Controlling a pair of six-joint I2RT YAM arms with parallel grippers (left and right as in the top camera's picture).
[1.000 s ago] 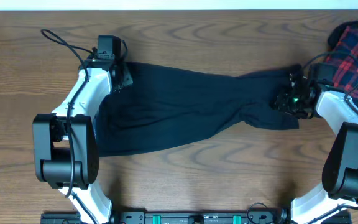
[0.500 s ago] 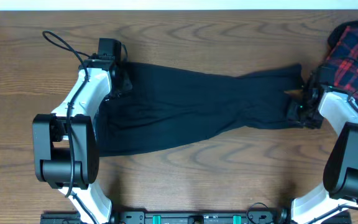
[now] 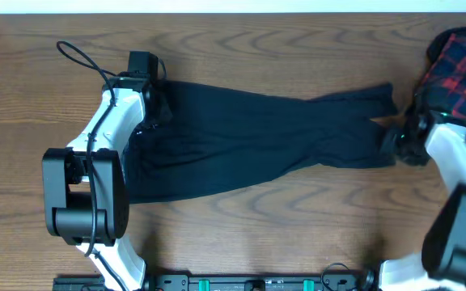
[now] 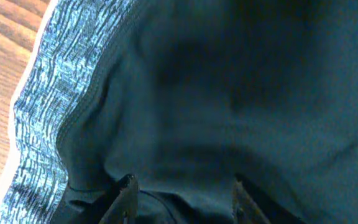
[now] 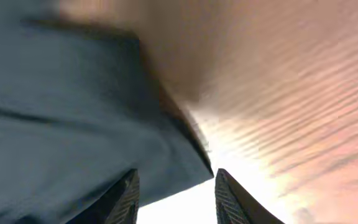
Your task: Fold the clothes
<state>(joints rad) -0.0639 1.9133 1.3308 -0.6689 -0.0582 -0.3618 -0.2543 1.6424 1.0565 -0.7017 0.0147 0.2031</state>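
Observation:
The black trousers lie flat across the table, waist at the left, leg ends at the right. My left gripper is at the waist's far corner. In the left wrist view its fingers are spread apart and hover over black fabric beside the grey-flecked waistband. My right gripper is at the leg ends. In the right wrist view its fingers are open, with a corner of the leg hem just above the gap and not gripped.
A red-and-black plaid garment lies at the far right, just behind my right arm. Bare wood table runs in front of the trousers, and it also shows in the right wrist view. A black cable loops near my left arm.
My right gripper has moved right, off the leg end, leaving the hem uncovered on the table. My left gripper has hardly moved.

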